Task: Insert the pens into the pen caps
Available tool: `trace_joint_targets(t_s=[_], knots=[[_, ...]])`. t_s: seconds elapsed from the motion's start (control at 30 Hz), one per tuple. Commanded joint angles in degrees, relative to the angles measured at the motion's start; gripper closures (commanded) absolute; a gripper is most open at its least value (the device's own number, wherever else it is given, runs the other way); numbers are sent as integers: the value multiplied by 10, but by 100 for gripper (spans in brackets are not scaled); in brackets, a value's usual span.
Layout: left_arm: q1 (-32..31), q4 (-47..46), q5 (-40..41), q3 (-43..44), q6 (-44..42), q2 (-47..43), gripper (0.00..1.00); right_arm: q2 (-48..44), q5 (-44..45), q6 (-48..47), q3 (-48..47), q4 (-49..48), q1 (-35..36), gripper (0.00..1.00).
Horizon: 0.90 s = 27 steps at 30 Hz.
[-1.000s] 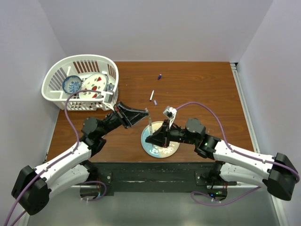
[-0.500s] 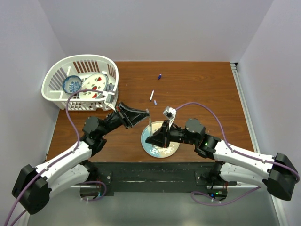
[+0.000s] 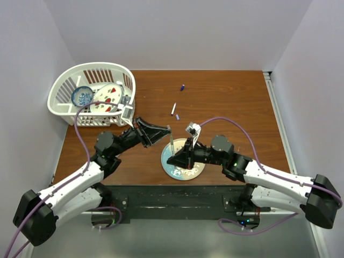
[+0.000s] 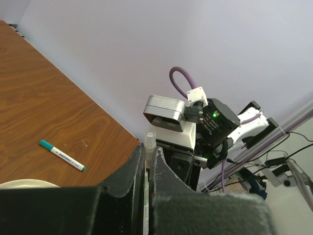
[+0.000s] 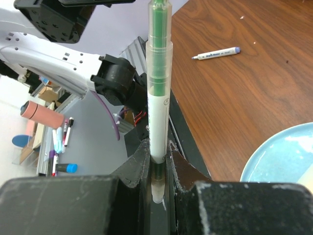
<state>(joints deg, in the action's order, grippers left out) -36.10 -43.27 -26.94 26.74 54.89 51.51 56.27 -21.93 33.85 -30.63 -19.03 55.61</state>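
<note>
My right gripper (image 3: 173,159) (image 5: 159,154) is shut on a white pen (image 5: 159,112) with a green tip under a clear sleeve. It holds the pen upright over the round plate (image 3: 196,171). My left gripper (image 3: 168,129) (image 4: 148,152) is shut at the clear upper end of the white pen (image 3: 171,142). A white pen with a purple cap (image 3: 173,109) (image 5: 215,53), a small purple cap (image 3: 177,116) and a blue cap (image 3: 183,87) lie on the table beyond. A white pen with green ends (image 4: 62,155) lies on the wood.
A white basket (image 3: 63,105) with a blue bowl (image 3: 81,96) and a patterned dish stands at the back left. The plate's blue rim (image 5: 274,152) shows at the right of the right wrist view. White walls enclose the table.
The left arm has shifted very slightly. Both grippers keep their hold, and the pens on the table have not moved.
</note>
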Motion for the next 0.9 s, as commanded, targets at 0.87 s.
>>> trace_joint_targets(t_s=[0.87], knots=[[-3,127,2,71,-56,-18,100,22,1,-18,-39,-7,5,100]])
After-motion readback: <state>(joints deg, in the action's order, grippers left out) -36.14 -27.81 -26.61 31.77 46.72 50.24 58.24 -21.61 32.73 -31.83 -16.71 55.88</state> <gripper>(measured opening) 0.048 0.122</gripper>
